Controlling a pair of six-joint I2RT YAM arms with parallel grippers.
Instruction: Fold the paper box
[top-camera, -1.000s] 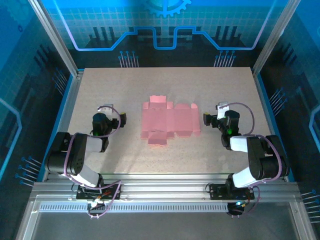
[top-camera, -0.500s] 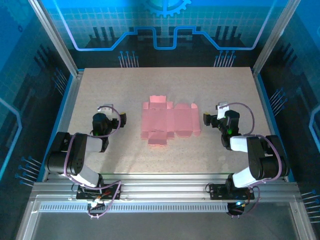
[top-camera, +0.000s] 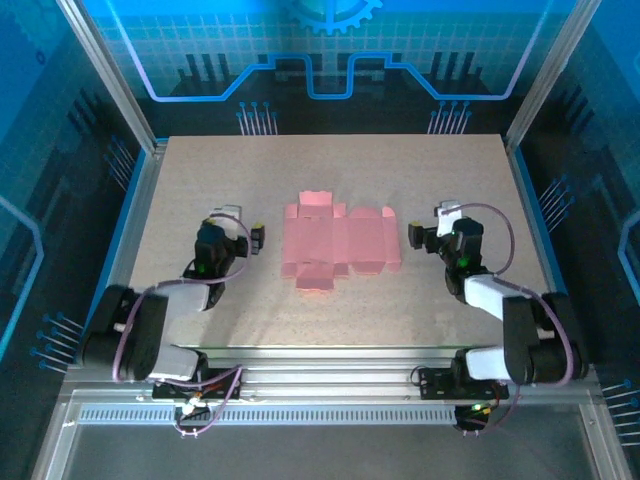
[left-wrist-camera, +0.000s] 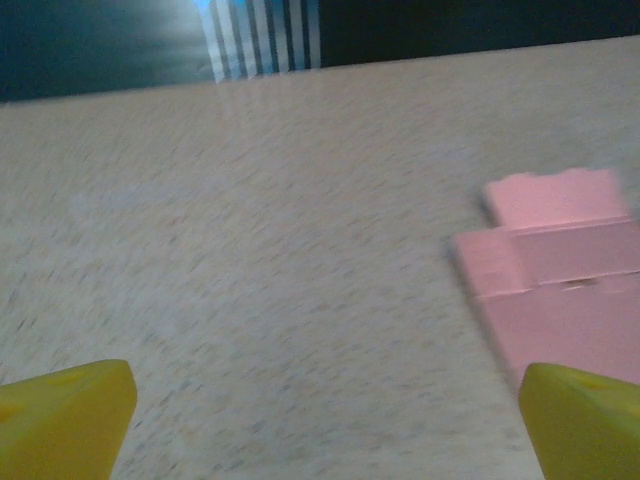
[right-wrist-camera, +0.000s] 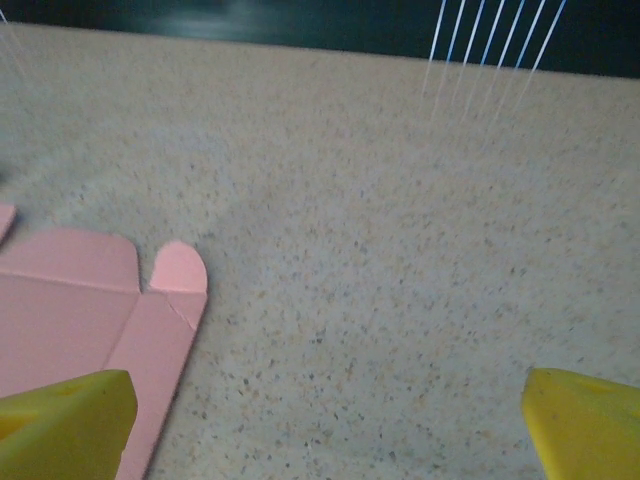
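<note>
The left pincer (top-camera: 258, 238) has crept toward the paper box (top-camera: 340, 245), which lies flat at the middle of the desk (top-camera: 200, 170). It's at the box's nine o'clock, the right pincer (top-camera: 413, 237) at three, both gaping, empty. Folding looks imminent.

The paper box (top-camera: 340, 245) lies flat on the table (top-camera: 330, 170), between the left tool (top-camera: 258, 238) and the right tool (top-camera: 413, 237).

The flat pink paper box (right-wrist-camera: 70, 320) lies lower left on the speckled bench (right-wrist-camera: 400, 250), with the right tool (right-wrist-camera: 320, 440) spread wide beside it.
</note>
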